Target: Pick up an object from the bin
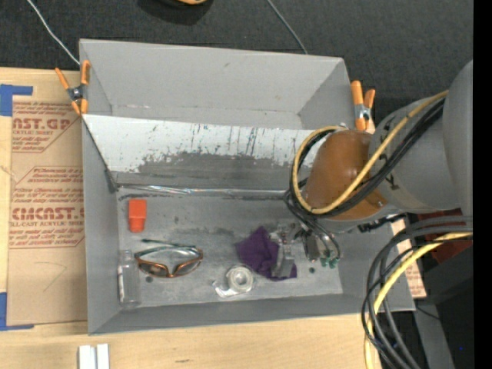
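Grey bin (200,206) floor, scuffed bare. My gripper (296,250) sits at the 3 o'clock edge of a purple cloth (257,250) lying at 5 o'clock in the bin; spread or pinched, I cannot tell. I'd nudge toward 9 o'clock and bite its bunched middle. It looks soft, dark and crumpled.

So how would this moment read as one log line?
gripper: at purple cloth, its right edge | place: bin floor, lower right | nearby: clear plastic piece, safety glasses
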Robot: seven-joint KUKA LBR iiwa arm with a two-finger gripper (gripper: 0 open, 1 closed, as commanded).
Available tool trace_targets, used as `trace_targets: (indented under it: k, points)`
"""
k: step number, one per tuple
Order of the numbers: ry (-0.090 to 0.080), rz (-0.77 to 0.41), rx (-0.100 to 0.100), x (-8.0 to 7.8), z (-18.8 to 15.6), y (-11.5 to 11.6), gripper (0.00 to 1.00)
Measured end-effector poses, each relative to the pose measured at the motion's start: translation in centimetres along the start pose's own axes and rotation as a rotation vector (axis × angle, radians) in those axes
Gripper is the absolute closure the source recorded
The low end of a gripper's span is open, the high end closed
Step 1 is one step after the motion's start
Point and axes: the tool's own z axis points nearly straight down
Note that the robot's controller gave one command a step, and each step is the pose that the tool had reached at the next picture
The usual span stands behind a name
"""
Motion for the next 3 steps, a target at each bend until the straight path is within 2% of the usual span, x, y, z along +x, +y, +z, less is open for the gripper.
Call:
trace_targets:
  k: [1, 2, 3]
  points:
    - [0.0, 0.0, 0.0, 0.0, 0.0, 0.0, 1.0]
    - [0.004, -0.009, 0.0, 1.2, -11.4, 0.1, 1.0]
    - [-0.003, -0.028, 0.0, 0.4, -14.1, -0.5, 1.0]
